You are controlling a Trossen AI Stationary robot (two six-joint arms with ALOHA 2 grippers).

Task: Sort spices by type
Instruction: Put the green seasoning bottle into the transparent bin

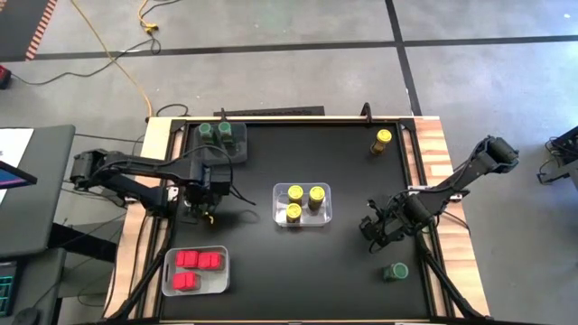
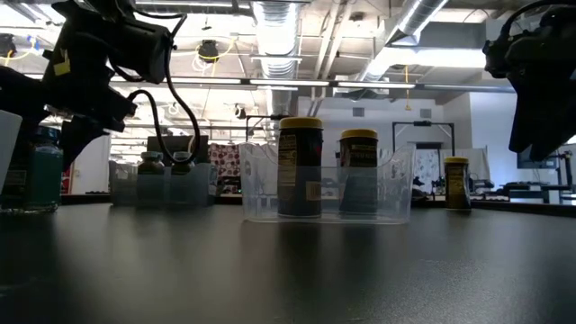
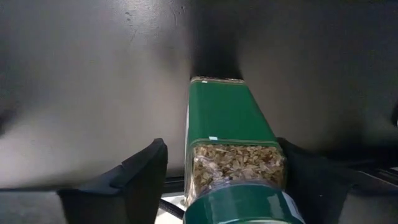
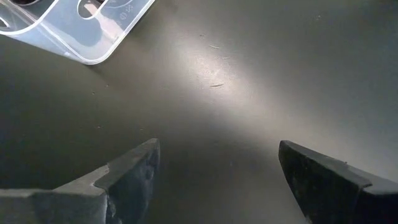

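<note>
one green-lidded jar (image 3: 231,149) between left gripper (image 3: 224,180) fingers near table's (image 1: 298,271) left edge, grip unconfirmed. squeeze squarely, lift straight, carry to back-left bin (image 1: 237,152). right gripper (image 4: 214,168) wide, empty.

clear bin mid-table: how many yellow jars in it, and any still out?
Three yellow-lidded jars stand upright in the clear bin, seen from above. One yellow-lidded jar is out, alone near the table's far right corner.

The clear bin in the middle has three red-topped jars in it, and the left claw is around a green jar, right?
Not quite. The clear bin holds three yellow-lidded jars, as the high view shows. The red-topped jars sit in another bin nearer the left arm. The left claw is around a green jar.
</note>
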